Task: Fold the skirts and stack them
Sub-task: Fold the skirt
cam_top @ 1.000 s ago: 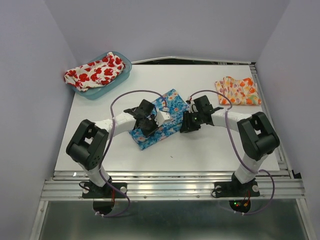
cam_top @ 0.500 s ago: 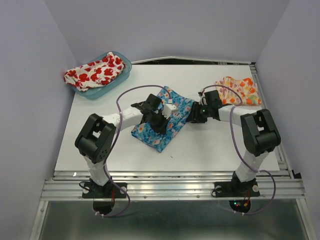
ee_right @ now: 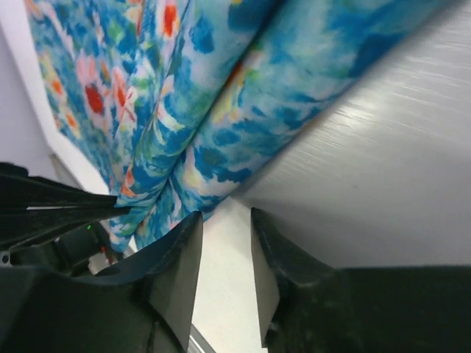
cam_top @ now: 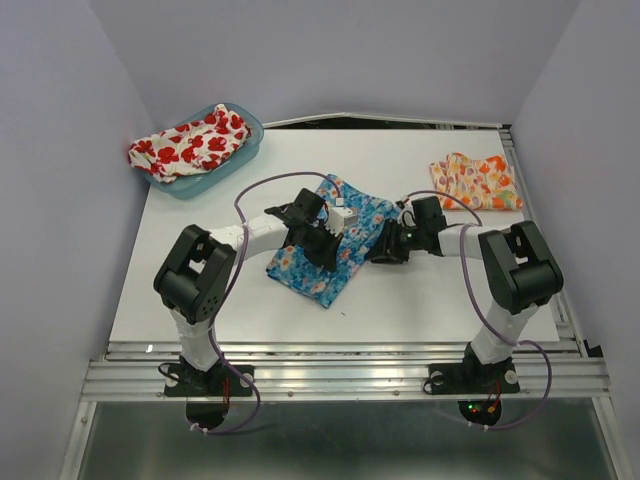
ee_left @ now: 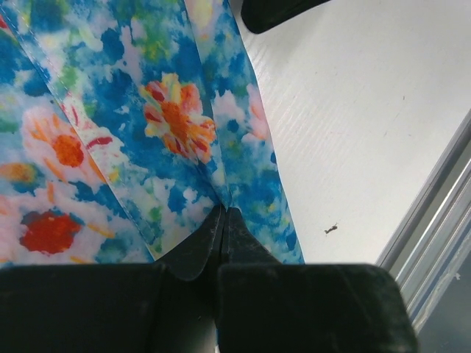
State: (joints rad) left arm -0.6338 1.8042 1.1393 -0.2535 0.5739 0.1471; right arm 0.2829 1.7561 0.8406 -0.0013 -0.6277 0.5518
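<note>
**Top view:** fixed above and behind the near edge, facing down and forward, taking in the whole table [cam_top: 430,290]. **Left and right wrist views:** very close, low over the table's middle, each filled by the blue skirt [cam_top: 310,280] that the top view also shows.

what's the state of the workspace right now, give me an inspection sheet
surface: white table, one small dark speck near the front edge
job's things: blue skirt mid-table, partly bunched; white skirt with red poppies heaped in the tub; orange skirt lying far right
clutter: teal tub at the far left corner
grippers: left gripper shut on the blue skirt's edge; right gripper open, low at the skirt's other edge, nothing between its fingers
cables: purple cables loop along both arms, clear of the skirts
surroundings: plain pale walls on three sides, metal rail along the near edge
</note>
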